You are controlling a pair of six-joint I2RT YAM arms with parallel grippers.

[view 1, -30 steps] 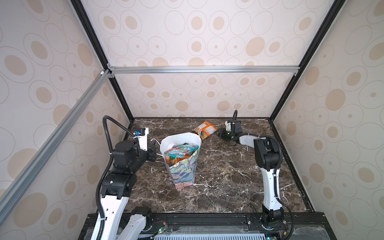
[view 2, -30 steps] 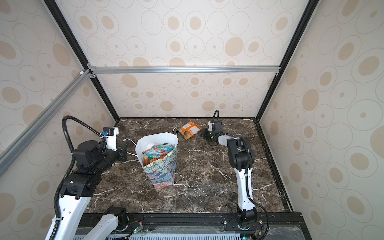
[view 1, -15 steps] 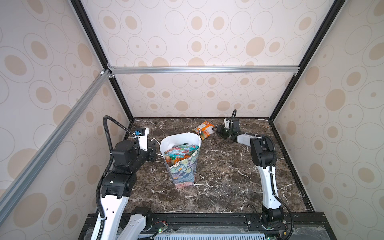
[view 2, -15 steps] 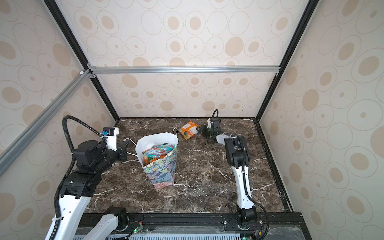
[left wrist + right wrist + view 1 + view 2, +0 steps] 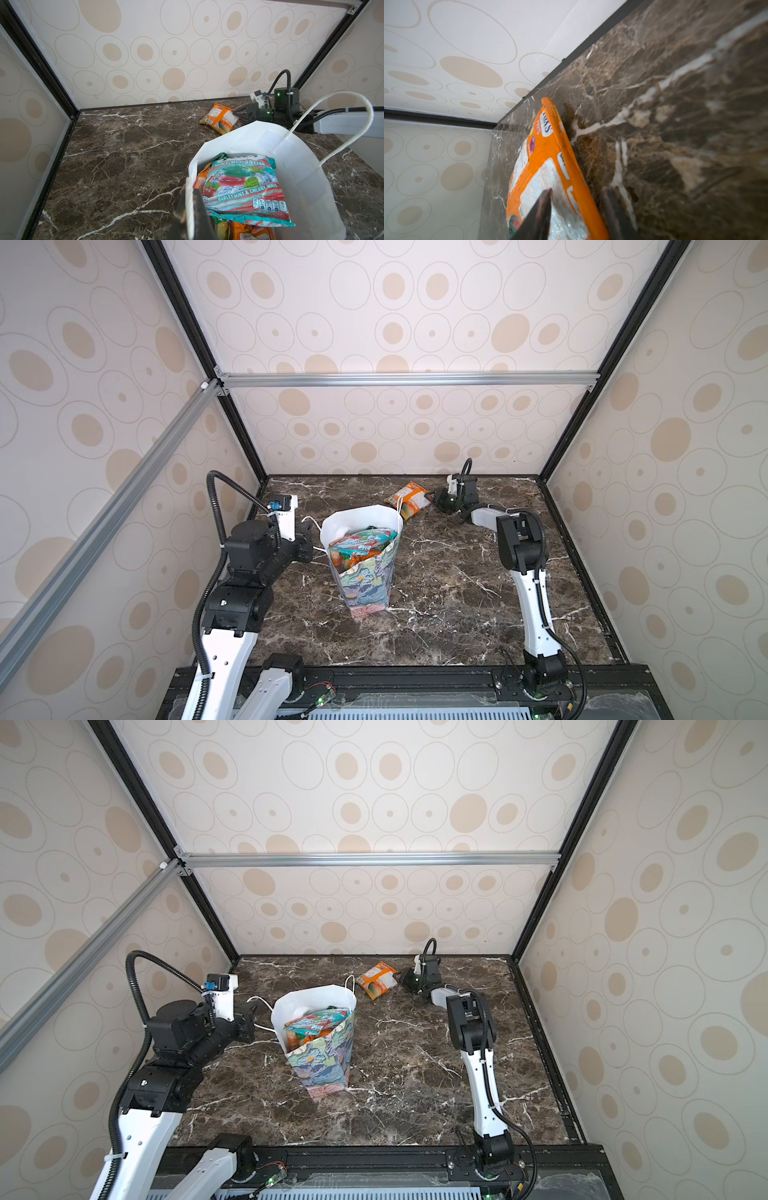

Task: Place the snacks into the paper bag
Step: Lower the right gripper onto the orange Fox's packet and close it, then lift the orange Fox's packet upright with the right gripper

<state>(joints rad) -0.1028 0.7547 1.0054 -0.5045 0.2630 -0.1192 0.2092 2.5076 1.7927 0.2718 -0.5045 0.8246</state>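
Observation:
The paper bag stands upright mid-table, its white inside showing. It holds several snacks, with a teal mint packet on top. My left gripper is shut on the bag's left handle. An orange snack packet lies on the table behind the bag. My right gripper pinches the packet's end, one finger on its upper face and the other against the table side.
The brown marble table is walled at the back and on both sides. The orange packet lies close to the back wall. A white cord handle arches over the bag's far rim. The right forearm lies low across the back right.
My right gripper has slid toward the back wall onto the orange packet's end and its jaws have narrowed around it. The left arm and the bag have not moved.

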